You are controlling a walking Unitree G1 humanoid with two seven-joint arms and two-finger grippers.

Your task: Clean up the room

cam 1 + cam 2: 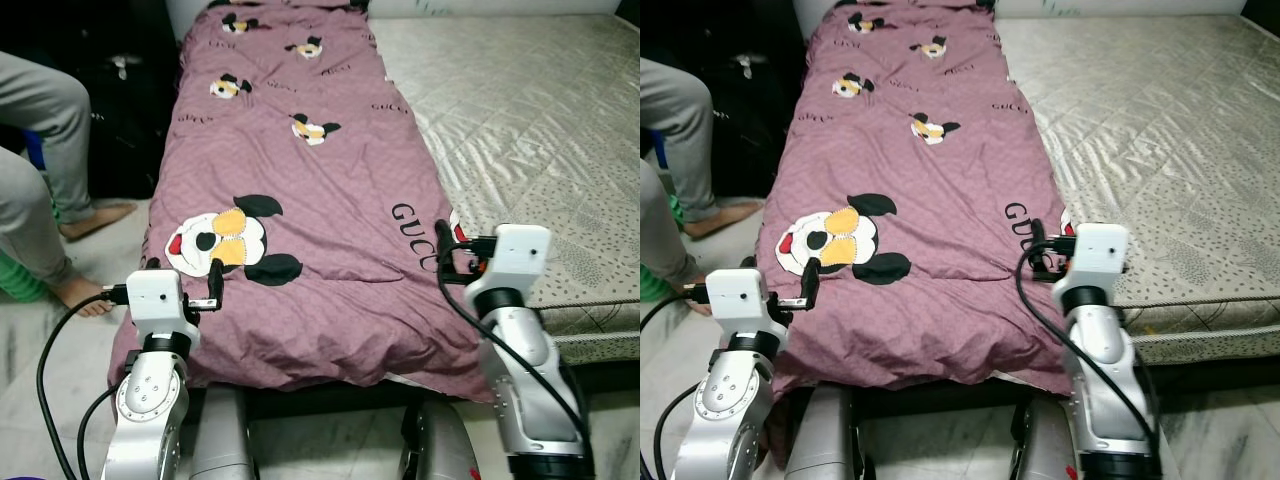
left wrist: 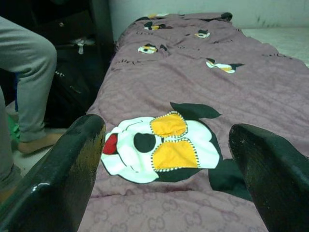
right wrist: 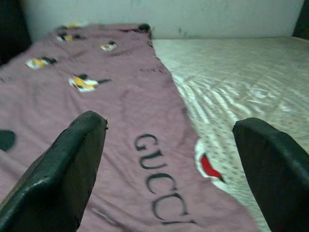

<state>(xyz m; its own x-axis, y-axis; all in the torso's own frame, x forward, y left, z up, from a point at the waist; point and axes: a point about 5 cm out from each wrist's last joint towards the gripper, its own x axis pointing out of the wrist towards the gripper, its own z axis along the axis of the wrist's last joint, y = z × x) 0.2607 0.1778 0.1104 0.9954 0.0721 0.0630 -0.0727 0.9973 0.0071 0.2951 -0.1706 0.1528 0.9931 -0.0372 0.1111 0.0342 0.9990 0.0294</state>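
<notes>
A mauve blanket (image 1: 300,180) printed with cartoon mice and "GUCCI" lettering lies lengthwise along the left part of the bed, its near end hanging over the foot. My left gripper (image 1: 183,272) is open just above the blanket's near left corner, in front of the large mouse print (image 2: 161,147). Open too, my right gripper (image 1: 450,245) hovers at the blanket's near right edge, by the lettering (image 3: 157,176). Neither one holds anything.
Bare grey patterned mattress (image 1: 540,130) takes up the bed's right side. A person in grey trousers (image 1: 40,150) sits to the left, bare feet (image 1: 95,215) on the pale floor. A dark bag (image 1: 125,90) stands beside the bed.
</notes>
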